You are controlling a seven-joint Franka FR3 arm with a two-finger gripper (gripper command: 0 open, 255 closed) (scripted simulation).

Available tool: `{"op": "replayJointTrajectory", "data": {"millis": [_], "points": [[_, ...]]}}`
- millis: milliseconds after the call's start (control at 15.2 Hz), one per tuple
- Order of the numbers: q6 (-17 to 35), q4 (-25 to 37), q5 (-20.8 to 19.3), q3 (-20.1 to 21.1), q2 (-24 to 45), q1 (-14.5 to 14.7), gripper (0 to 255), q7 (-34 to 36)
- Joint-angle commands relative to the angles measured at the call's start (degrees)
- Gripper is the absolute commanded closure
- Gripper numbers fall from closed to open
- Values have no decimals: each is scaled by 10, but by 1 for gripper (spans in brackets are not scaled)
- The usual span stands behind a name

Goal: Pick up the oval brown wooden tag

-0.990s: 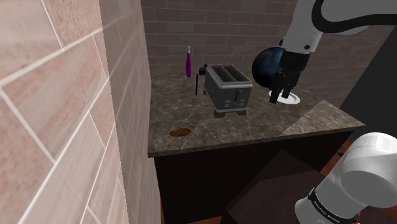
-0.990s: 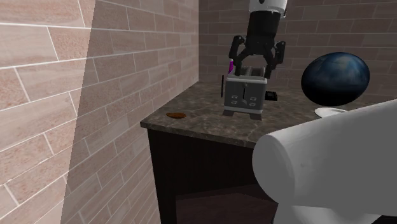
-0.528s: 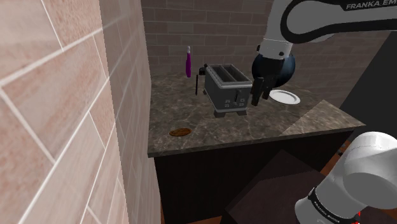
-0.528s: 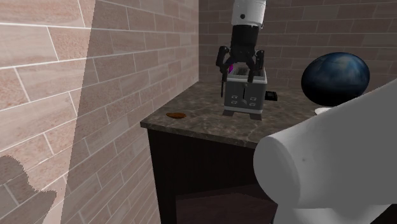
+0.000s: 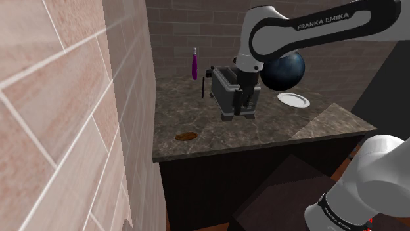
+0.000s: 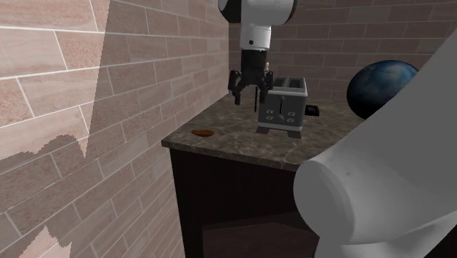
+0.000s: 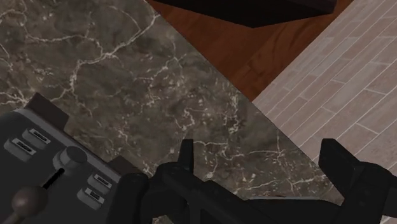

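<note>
- Plainly, the biggest thing we see is the tiled wall (image 5: 66, 98), which runs along one side of the counter.
- Next comes the dark marbled counter (image 5: 190, 108), which carries everything the task concerns.
- The white arm (image 5: 296, 29) reaches over the counter from the shoulder view's right, its hand pointing down.
- A dark blue sphere (image 5: 286, 69) sits at the back, behind the arm.
- The grey toaster (image 5: 223, 88) stands mid-counter, and the hand hangs just in front of it in the shoulder view.
- The gripper (image 6: 253, 97) hovers above the counter beside the toaster. Its jaws are spread wide and hold nothing, and in the wrist view we see only marble and tiled wall between the fingers (image 7: 184, 156).
- A white plate (image 5: 294, 100) lies flat beside the sphere, well apart from our target.
- A purple bottle (image 5: 194, 64) stands at the back by the brick wall.
- The oval brown tag (image 5: 186, 136) lies flat near the counter's front edge, close to the tiled wall and well apart from the gripper.
- We judge the step in hand to be the approach, with no grasp yet begun.
- The next move, as we judge it, calls for travel past the toaster toward that front corner. A low descent should follow, with the fingers straddling the tag's narrow width, since so thin a piece offers little edge to pinch.
</note>
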Motion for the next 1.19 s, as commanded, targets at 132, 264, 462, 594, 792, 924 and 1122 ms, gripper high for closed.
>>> {"op": "replayJointTrajectory", "data": {"millis": [132, 264, 462, 594, 792, 924, 1122], "points": [[43, 49, -6, 14, 91, 16, 0, -24], [58, 75, -11, 22, 132, 23, 0, -33], [77, 118, -21, 34, 193, 35, 0, -45], [86, 149, -30, 42, 234, 42, 0, -52], [97, 198, -45, 53, 294, 55, 0, -61], [101, 234, -56, 59, 334, 64, 0, -67], [103, 290, -75, 68, 394, 80, 0, -75]]}}
